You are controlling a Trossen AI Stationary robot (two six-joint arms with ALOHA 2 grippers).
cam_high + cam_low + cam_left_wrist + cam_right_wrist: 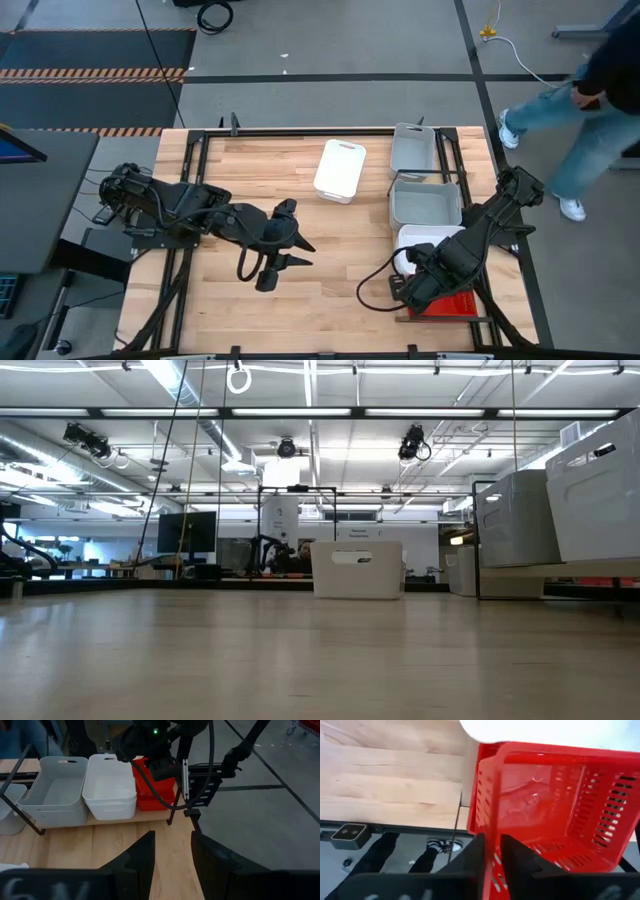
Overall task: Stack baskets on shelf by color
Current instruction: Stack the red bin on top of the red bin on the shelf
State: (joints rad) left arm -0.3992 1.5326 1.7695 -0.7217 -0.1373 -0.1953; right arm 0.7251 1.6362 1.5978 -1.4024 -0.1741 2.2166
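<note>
My right gripper [492, 851] sits at the red basket [555, 810], its two fingers [470, 857] set narrowly on either side of the basket's mesh wall at one end; whether they press on the wall or merely straddle it I cannot tell. The red basket lies on the shelf [130, 816], at the end nearest my right gripper. Just beyond it along the shelf sits a white basket [425, 238], touching the red one. Farther on comes a light grey basket [424, 202], and past that another grey basket [412, 150] at the far end of the row. A person [580, 110] stands on the floor beyond that end of the table [330, 290].

My left gripper [172, 857] hangs over the open table well away from the shelf, pointed toward it, its fingers a moderate gap apart and holding nothing. Off to its side, between it and the grey baskets, a lone white basket [340, 170] rests on the table, apart from everything else.
</note>
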